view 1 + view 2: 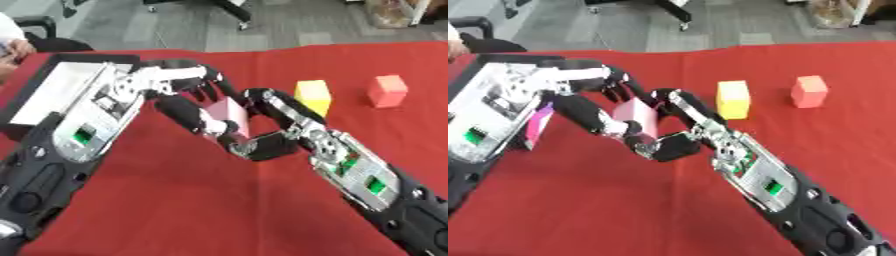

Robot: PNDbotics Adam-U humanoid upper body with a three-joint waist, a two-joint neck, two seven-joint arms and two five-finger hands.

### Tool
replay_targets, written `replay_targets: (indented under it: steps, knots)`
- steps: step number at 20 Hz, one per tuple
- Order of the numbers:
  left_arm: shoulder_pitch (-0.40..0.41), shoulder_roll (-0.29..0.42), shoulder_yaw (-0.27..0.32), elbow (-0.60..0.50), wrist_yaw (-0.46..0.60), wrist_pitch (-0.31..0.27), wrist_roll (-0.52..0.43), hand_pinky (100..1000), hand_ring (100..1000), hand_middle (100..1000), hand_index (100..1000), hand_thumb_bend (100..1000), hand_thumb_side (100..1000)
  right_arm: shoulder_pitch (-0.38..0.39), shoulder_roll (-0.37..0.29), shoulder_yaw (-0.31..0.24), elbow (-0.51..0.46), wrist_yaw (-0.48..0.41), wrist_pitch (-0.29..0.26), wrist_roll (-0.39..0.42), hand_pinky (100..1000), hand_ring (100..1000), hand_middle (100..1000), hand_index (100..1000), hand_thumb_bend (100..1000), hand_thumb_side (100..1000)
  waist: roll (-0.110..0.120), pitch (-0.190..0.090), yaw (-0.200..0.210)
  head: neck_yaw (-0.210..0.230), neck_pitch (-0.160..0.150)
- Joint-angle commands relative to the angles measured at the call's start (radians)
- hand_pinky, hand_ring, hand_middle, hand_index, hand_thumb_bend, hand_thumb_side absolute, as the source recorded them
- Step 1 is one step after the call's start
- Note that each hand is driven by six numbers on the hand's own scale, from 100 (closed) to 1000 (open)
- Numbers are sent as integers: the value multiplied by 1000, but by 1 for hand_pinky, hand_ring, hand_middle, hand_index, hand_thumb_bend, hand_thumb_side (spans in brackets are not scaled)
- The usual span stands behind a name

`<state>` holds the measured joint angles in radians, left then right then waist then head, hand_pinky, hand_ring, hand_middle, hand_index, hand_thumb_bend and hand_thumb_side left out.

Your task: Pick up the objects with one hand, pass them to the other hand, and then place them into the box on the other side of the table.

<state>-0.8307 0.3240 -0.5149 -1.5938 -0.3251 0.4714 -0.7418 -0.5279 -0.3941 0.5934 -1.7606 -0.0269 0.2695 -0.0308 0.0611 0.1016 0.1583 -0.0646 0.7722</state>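
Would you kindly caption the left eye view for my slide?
Both hands, left hand and right hand, are around a pink block mid-handover above the red table.

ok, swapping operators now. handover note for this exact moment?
Left hand: fingers open around the pink block, mid-table above the cloth.
Right hand: curled on the same pink block from the other side. The pass is in progress.
Box: on the left side of the table. In the right eye view something magenta shows at its near edge; cannot tell what it is.
Yellow block and orange block: standing on the red cloth at the right, untouched.
Left to do: finish the pass, place the pink block into the box, then the yellow and orange ones.
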Motion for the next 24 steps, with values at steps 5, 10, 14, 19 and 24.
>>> replay_targets:
  steps: [5,10,14,19,24]
  knots:
    - [-5,20,16,-20,-5,103,-117,859,821,818,814,239,314,-20,-16,-12,-32,-13,3,1,774,522,489,575,183,100,7,-11,0,-1,-2]
    - [-1,24,30,-48,8,103,-114,861,820,821,825,327,379,-18,-18,-11,-20,-7,5,1,774,521,488,574,173,100,8,-10,0,-1,-2]
    - [2,27,34,-72,15,106,-118,866,825,826,835,394,415,-19,-18,-10,-15,-6,3,-1,774,521,488,573,170,100,9,-9,0,-3,-2]
    - [4,32,36,-76,4,103,-125,870,829,829,836,439,421,-18,-18,-11,-8,-9,5,-2,773,520,488,573,165,100,10,-9,1,-5,-2]
    - [5,30,37,-78,1,98,-134,873,831,830,837,443,416,-18,-18,-13,-10,-15,10,0,771,520,488,572,166,100,10,-9,0,-6,-2]
